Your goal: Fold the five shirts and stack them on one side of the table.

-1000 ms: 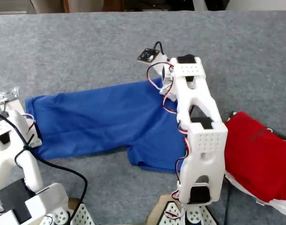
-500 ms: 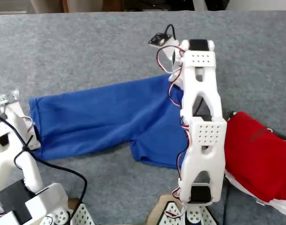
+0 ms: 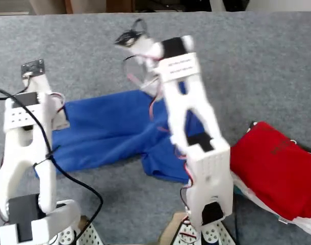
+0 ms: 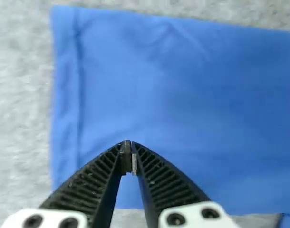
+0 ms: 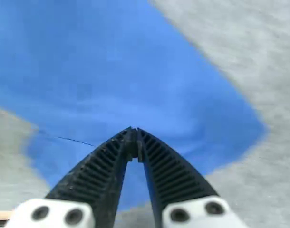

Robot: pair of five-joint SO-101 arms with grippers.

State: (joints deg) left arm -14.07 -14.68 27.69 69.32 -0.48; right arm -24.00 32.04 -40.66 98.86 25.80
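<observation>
Blue shirt (image 3: pixel 109 132) lies spread across the middle of the grey tabletop (image 3: pixel 257 61), its long side running left to right, with 1 flap jutting toward the near edge. Left gripper (image 4: pixel 127 159) is clenched, tips pressed together right over the shirt's left end, just inside the hemmed edge. Whether any cloth is pinched, I cannot tell. Right gripper (image 5: pixel 134 145) is clenched too, tips meeting above blue fabric near the shirt's far edge, bare tabletop just beyond. Over on the right, near side, a folded red shirt (image 3: pixel 273 168) tops a pile, white cloth (image 3: pixel 298 222) peeking out underneath.
</observation>
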